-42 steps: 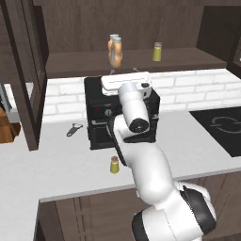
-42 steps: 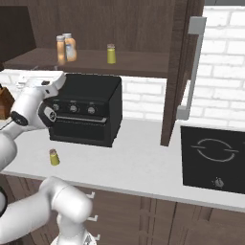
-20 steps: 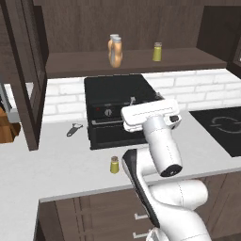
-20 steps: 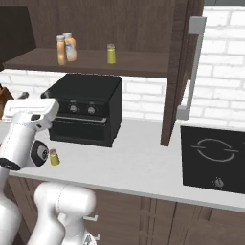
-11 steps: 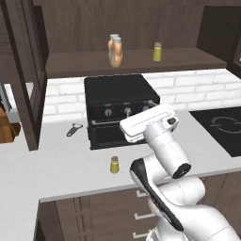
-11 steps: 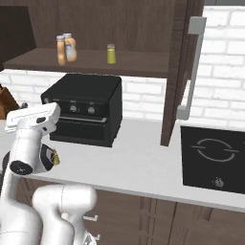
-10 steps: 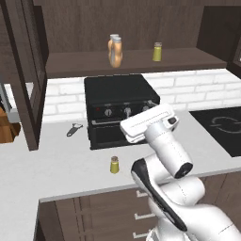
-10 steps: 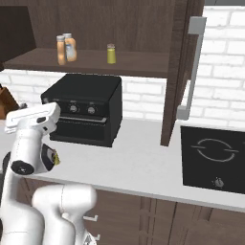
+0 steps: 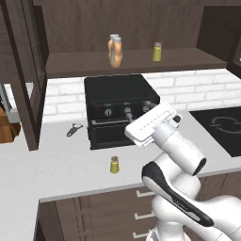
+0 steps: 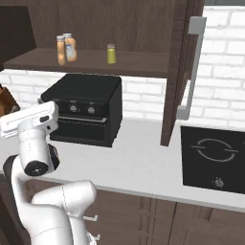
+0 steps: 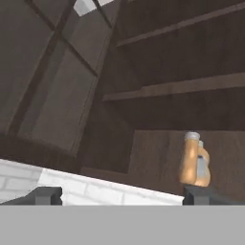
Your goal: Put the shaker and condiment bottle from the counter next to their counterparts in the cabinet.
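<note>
The cabinet (image 9: 132, 61) spans the wall above the counter (image 9: 56, 169), and on its plank shelf two condiment bottles (image 9: 115, 51) stand side by side at the left, so close they overlap in the base views, with one shaker (image 9: 157, 51) well apart to their right. Below the shelf a black toaster oven (image 9: 120, 108) sits on the counter, and the other shaker (image 9: 114, 164) stands upright, long axis vertical, on the bare counter in front of the oven's left half. The gripper (image 11: 119, 194) has nothing in it; its two fingertips (image 11: 45, 195) sit wide apart at the bottom of the hand view, which looks up toward the shelf and the bottles. The hand is raised in front of the oven's right side, so the counter shaker lies below it, to its left and nearer the wall. The next move probably calls for tilting down and left over that cap.
</note>
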Robot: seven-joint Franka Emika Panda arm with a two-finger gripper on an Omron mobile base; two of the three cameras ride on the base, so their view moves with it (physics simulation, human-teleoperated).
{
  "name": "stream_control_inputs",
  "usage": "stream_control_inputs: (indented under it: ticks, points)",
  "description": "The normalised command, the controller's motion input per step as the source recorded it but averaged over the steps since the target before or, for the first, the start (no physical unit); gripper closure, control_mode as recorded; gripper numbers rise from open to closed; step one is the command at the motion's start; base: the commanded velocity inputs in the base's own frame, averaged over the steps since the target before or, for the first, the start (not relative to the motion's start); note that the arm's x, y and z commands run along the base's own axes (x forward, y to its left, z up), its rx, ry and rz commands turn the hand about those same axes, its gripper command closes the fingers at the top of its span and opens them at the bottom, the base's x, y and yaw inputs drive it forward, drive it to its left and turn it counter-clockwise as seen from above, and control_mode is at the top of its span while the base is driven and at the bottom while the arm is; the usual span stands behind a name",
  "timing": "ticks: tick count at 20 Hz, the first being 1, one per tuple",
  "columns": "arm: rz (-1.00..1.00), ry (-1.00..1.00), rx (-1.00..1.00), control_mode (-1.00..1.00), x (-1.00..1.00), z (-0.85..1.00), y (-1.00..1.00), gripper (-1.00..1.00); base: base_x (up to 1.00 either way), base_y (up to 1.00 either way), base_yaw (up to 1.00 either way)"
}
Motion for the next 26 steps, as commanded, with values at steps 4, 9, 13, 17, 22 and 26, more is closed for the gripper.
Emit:
stream_control_inputs:
  ticks: [4, 9, 13, 17, 22, 26]
  points:
    - [0.08, 0.3, -0.08, -1.0, -0.14, -0.84, 0.0, -1.0, 0.0, 0.0, 0.0]
    - [0.13, 0.3, -0.05, -1.0, -0.14, -0.96, -0.32, -1.0, 0.0, 0.0, 0.0]
    - [0.14, 0.31, -0.03, -1.0, -0.03, -0.97, -0.39, -1.0, 0.0, 0.0, 0.0]
    - [0.17, 0.26, -0.01, -1.0, -0.02, -1.0, -0.51, -1.0, 0.0, 0.0, 0.0]
    - [0.19, 0.18, 0.0, -1.0, -0.01, -1.0, -0.69, -1.0, 0.0, 0.0, 0.0]
    - [0.19, 0.09, 0.0, -1.0, 0.0, -0.93, -0.5, -1.0, 0.0, 0.0, 0.0]
